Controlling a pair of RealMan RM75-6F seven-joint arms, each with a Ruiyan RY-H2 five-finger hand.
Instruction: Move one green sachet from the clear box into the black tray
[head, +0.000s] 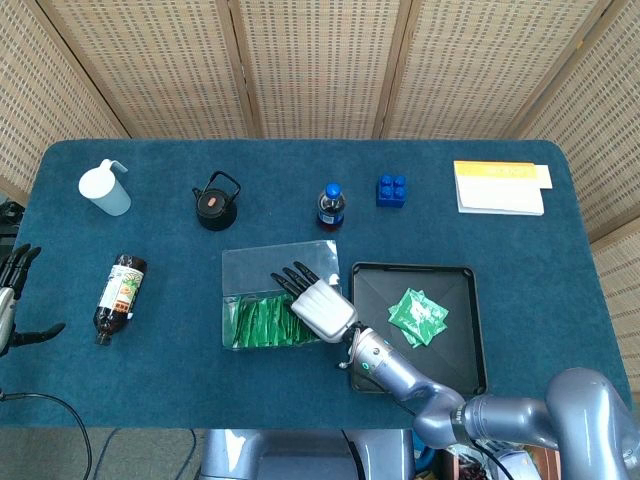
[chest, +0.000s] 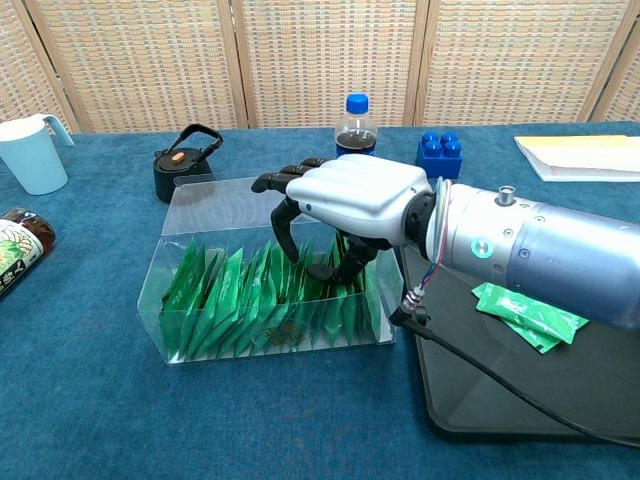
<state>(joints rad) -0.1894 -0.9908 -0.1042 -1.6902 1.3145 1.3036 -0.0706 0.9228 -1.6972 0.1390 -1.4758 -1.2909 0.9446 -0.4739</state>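
We see the table under blue cloth, carrying everything. On it the black tray lies just right of the clear box, and green sachets already rest in the tray. The clear box holds a row of upright green sachets. Our right robot hand reaches down into the box from the tray side, its dark fingers curled among the sachet tops; whether it has pinched 1 we cannot tell.

The chest view shows what the head view hides: the fingers dipping between the packets, and the cable running from the wrist over the tray rim. The head view alone shows our left robot hand at the far left edge, off the table, fingers spread and holding nothing.

Behind the box stand a white jug, a black kettle, a blue-capped bottle, a blue block and a yellow and white pad. A brown bottle lies on its side at the left; its label is too small to read.
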